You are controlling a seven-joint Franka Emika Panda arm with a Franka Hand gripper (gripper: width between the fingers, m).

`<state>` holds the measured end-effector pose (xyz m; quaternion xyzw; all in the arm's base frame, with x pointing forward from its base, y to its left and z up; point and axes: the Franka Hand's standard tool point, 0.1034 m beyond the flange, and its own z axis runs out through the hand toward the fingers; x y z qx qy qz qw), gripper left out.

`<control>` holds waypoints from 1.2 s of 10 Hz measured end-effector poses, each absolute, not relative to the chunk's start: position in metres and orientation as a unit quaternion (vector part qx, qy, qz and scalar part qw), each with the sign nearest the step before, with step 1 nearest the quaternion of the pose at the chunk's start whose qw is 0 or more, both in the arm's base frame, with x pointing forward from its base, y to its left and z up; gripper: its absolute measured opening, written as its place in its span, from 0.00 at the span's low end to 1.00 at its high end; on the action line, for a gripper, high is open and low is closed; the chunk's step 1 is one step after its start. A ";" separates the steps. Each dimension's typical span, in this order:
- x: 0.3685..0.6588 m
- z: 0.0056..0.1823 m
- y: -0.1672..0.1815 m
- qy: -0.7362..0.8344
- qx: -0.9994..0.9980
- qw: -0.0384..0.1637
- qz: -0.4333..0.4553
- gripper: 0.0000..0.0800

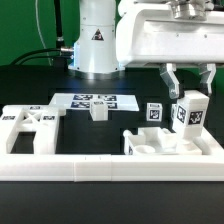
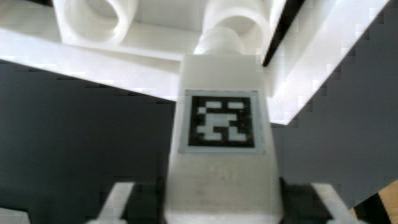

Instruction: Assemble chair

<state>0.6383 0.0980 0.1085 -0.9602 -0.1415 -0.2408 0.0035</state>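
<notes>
Black tabletop (image 1: 125, 125), matte. Robot base (image 1: 97, 50) standing at far middle. Marker board (image 1: 95, 100) flat just in front of base. Small white block (image 1: 98, 112) at marker board's near edge, touching or overlapping, can't tell which. X-braced panel (image 1: 30, 128) flat at exterior view's left, tags facing up, near side against long white border rail (image 1: 100, 168). Border rail along near edge, spanning whole view. Tagged block (image 1: 155, 112) upright towards exterior view's right, apart from marker board. Recessed white part (image 1: 160, 145) just behind border rail, near tagged block. Same dark tabletop (image 2: 54, 130) showing in wrist view.
</notes>
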 end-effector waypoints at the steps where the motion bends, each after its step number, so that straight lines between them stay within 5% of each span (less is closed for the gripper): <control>1: 0.638 0.108 0.098 -0.142 -0.960 0.004 -0.241 0.36; 7: 0.633 0.117 0.108 -0.147 -0.959 0.008 -0.244 0.36; 12: 0.632 0.106 0.104 -0.147 -0.959 0.006 -0.241 0.36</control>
